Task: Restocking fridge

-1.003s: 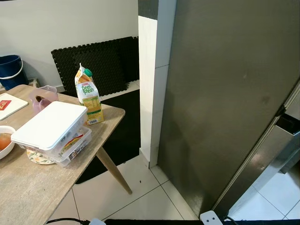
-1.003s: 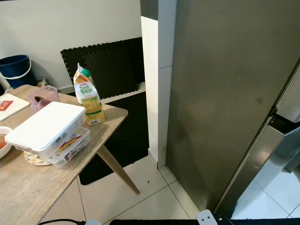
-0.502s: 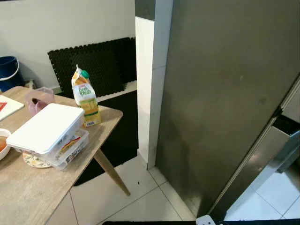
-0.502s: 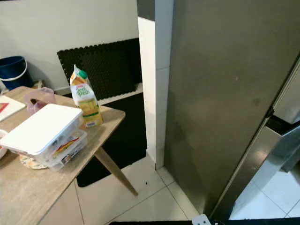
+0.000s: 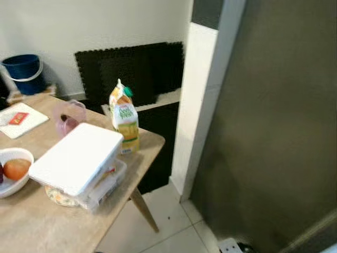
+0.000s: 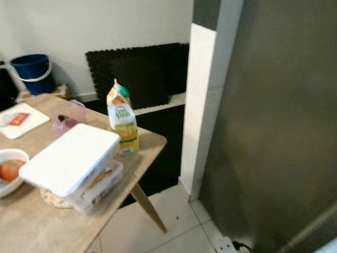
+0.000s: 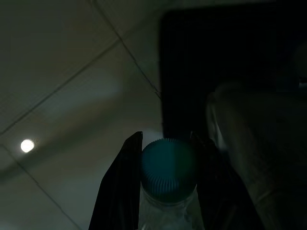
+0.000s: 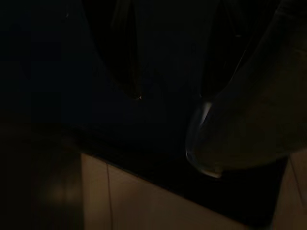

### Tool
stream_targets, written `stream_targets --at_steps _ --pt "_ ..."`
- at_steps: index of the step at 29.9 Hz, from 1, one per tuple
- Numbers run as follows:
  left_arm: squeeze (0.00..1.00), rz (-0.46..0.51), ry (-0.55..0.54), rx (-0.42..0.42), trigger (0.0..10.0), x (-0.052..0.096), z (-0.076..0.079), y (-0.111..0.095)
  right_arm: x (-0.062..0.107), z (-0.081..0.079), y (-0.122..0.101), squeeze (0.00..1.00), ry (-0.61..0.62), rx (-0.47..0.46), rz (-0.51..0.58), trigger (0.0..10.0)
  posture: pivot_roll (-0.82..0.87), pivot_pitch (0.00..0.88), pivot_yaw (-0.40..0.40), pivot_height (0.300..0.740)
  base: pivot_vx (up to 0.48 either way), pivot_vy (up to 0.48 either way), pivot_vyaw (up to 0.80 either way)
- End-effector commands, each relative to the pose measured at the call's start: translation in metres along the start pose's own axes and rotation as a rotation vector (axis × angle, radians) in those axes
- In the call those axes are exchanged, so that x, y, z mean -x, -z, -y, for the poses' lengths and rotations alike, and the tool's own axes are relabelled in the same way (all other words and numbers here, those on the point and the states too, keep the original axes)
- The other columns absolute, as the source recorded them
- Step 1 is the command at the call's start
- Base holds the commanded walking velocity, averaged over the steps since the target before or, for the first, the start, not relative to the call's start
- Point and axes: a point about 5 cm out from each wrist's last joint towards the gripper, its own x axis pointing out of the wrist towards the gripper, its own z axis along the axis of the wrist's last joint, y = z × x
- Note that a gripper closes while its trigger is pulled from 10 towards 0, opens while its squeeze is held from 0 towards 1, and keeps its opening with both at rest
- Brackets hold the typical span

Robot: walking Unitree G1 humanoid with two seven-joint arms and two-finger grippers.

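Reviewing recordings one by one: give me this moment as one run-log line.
left gripper: shut on bottle | juice carton: upright on table | lidded container: on table | fridge: closed

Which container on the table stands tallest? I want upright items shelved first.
The juice carton with the green cap, at the table's far edge; the white-lidded box, pink cup and bowl sit lower.
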Motion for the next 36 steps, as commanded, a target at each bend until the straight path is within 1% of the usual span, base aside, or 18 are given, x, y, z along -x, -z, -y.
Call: stream_targets --at_steps 1,9,15,23,36 --pt "0.00 0.006 0.018 -0.020 10.0 -0.0005 0.0013 -0.0034 0.0002 0.0020 -0.0012 0.00 0.006 -0.008 0.004 10.0 -0.01 0.000 0.018 0.740 0.000 0.000 0.00" --pt "0.00 0.006 0.054 -0.036 10.0 -0.0003 0.0047 -0.0013 0.0001 -0.0016 0.0023 0.00 -0.001 -0.015 -0.003 10.0 -0.01 0.000 0.017 0.740 0.000 0.000 0.00" --pt "0.00 0.007 0.058 -0.020 10.0 -0.0002 0.0056 0.0002 0.0000 -0.0019 0.0024 0.00 -0.002 -0.011 -0.006 10.0 -0.01 0.000 0.016 0.740 0.000 0.000 0.00" --pt "0.00 0.005 0.065 -0.011 10.0 -0.0004 0.0087 0.0019 0.0000 -0.0014 0.0032 0.00 -0.001 -0.011 -0.016 10.0 -0.01 0.000 0.013 0.740 0.000 0.000 -0.78" --pt "0.00 0.010 0.083 -0.026 10.0 -0.0005 0.0098 0.0009 0.0003 -0.0019 0.0060 0.00 -0.003 -0.013 -0.024 10.0 -0.01 0.000 0.015 0.740 0.000 0.000 -0.79"
